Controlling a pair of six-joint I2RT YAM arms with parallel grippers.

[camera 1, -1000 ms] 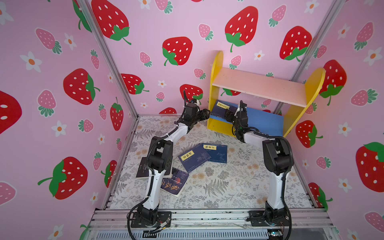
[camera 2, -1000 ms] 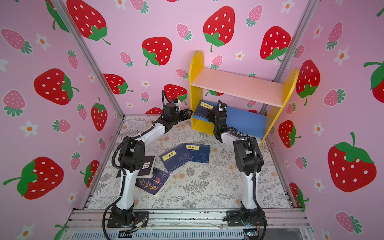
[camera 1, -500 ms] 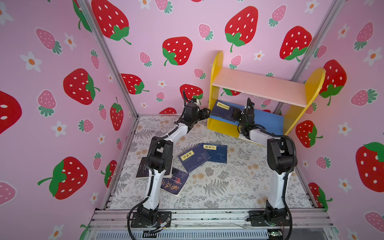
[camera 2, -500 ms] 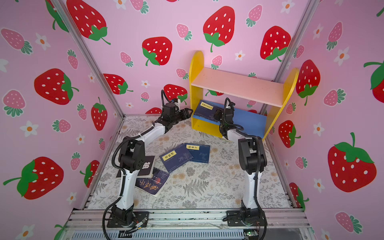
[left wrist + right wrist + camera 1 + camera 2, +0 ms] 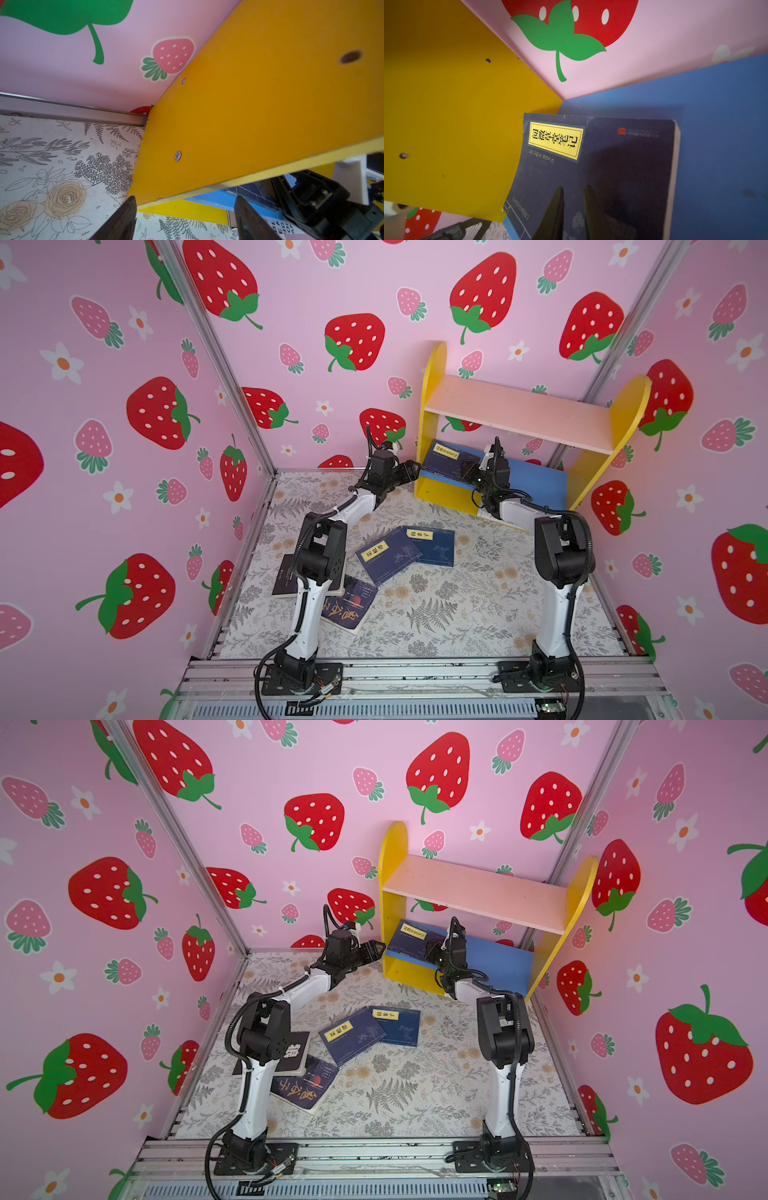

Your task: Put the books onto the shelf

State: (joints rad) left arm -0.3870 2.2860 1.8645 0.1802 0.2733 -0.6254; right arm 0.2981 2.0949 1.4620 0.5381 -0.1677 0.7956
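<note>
Books (image 5: 432, 547): one navy book (image 5: 451, 462) lies on the shelf (image 5: 519, 414), at least four on the worktop (image 5: 457, 614) before the shelf. Left gripper (image 5: 412, 469) wide; right gripper (image 5: 573, 187) narrowed, empty, over that navy book.

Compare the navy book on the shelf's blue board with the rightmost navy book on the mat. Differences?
Place: the shelf book lies on the blue board against the yellow side panel; the mat book lies flat on the floral mat.
Contact: the right gripper hangs over the shelf book's cover, jaws nearly closed; the mat book meets only another navy book.
Shared: navy covers, yellow title labels.
</note>
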